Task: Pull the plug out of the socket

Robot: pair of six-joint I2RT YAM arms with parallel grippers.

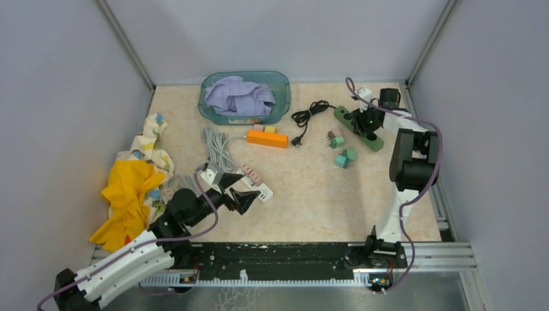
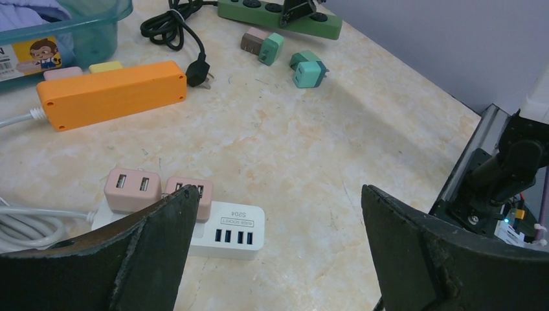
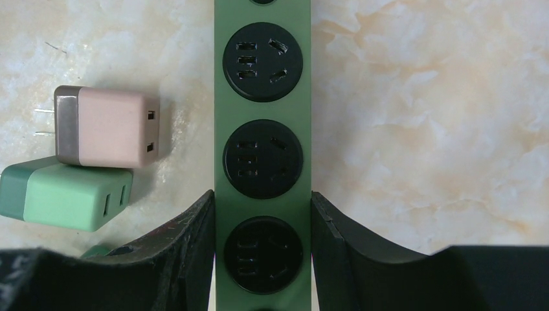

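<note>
Beyond the left gripper (image 1: 241,196), at the counter's (image 1: 311,194) far side: teal bin (image 1: 282,97) containing crumpled lavender cloth (image 1: 239,96). Left gripper: well above the counter, spread wide, nothing held; white power strip (image 2: 236,227) with two pink plugs (image 2: 133,188) seated, just beside it. Right gripper (image 3: 262,201): pointed downward, clamped across green power strip (image 3: 262,97).
</note>
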